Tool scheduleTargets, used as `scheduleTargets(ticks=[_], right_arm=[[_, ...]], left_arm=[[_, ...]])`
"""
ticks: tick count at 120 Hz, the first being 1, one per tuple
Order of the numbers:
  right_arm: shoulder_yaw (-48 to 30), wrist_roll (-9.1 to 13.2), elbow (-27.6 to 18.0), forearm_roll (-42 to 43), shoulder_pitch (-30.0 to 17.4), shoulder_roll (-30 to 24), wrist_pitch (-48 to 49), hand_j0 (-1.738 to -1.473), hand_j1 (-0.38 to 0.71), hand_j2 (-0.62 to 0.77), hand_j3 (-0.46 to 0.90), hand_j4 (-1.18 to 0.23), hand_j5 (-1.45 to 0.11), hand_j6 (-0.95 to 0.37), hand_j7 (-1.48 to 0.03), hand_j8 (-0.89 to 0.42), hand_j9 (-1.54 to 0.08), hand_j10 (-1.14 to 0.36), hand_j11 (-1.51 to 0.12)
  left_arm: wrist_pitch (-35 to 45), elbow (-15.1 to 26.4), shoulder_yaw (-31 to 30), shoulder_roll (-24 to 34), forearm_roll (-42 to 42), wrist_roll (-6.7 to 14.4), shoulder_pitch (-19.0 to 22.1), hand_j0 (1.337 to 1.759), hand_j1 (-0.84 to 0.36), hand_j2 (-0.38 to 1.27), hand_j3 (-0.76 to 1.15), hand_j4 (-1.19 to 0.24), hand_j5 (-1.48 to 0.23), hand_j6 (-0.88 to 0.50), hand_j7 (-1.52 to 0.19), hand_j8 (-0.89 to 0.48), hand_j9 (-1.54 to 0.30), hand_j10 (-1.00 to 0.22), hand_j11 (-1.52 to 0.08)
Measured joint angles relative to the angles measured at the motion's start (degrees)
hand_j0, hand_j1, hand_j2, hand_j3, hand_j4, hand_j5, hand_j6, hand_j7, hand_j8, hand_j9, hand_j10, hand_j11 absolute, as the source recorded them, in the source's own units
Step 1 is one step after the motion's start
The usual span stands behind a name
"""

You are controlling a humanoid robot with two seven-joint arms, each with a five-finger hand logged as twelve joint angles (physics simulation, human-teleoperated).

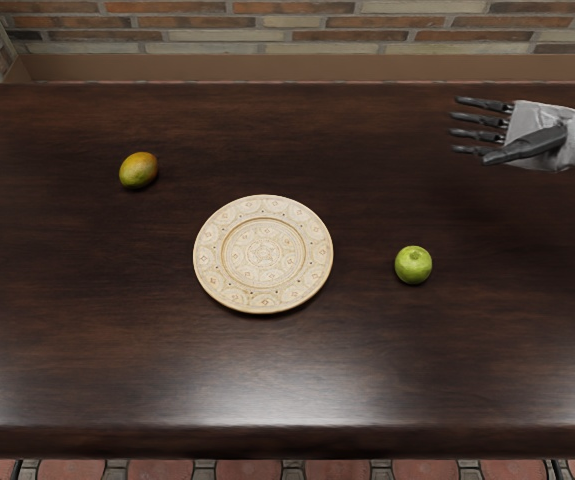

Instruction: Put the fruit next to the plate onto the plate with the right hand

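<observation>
Grey metal and dark jointed segments make up the right hand [532, 132], which enters from the right edge and hovers over the far right corner of the desk [87, 350]. Its fingers [479, 121] are stretched straight and apart, pointing left, with the thumb slanted beneath them. It grips nothing. The left arm is not visible.

Item for transfer: green fruit [413, 265], judged to be the one meant, since it lies near the plate's right side, clear of the rim, on bare wood. It sits well forward and left of the hand. Its shape is close to a sphere, the skin smooth with a slight sheen. Whether it is an apple or a lime cannot be settled.

Assessment: light, firm and not fragile, but round and glossy, so likely to roll if nudged and to slip from a shallow pinch. Recommended hold: from above, fingers and thumb wrapped on opposing sides of the widest girth, not on the crown.

Plate [263, 254]: round, shallow, pale cream, ceramic by appearance, with embossed ornament in concentric bands. It is bare. It is judged hard and brittle, so the fruit should be set down, not dropped. The low rim may not stop a rolling fruit.

Second fruit: oval, green-to-orange mango-like fruit [138, 170], left rear, well apart from the plate. It is not judged part of the task.

Desk: dark polished wood, faint grain, reflective; low friction expected. Brick wall [267, 25] behind.
</observation>
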State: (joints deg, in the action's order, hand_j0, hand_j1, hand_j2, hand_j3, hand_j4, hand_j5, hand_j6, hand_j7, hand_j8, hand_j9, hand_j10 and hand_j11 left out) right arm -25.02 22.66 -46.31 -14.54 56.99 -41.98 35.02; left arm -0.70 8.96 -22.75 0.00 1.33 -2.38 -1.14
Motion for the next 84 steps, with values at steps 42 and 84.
scheduleTargets(ticks=[42, 84], right_arm=[[-5.7, 0.5, -2.3, 14.2, 1.5, 0.2, 0.0, -1.658, -0.31, -0.01, 0.0, -0.03, -0.05, -0.03, -0.05, -0.03, -0.05, -0.03, -0.05], [-12.1, -2.9, -27.6, 49.2, -0.8, -5.2, 0.0, -1.658, -0.3, -0.01, 0.0, -0.04, -0.05, -0.04, -0.05, -0.04, -0.05, -0.04, -0.05]], left_arm=[[0.0, 0.0, 0.0, 0.0, 0.0, 0.0, 0.0, 1.658, 0.07, 0.05, 0.0, -0.23, -0.3, -0.23, -0.3, -0.23, -0.3, -0.23, -0.3], [0.0, 0.0, 0.0, 0.0, 0.0, 0.0, 0.0, 1.658, 0.07, 0.05, 0.0, -0.23, -0.3, -0.23, -0.3, -0.23, -0.3, -0.23, -0.3]])
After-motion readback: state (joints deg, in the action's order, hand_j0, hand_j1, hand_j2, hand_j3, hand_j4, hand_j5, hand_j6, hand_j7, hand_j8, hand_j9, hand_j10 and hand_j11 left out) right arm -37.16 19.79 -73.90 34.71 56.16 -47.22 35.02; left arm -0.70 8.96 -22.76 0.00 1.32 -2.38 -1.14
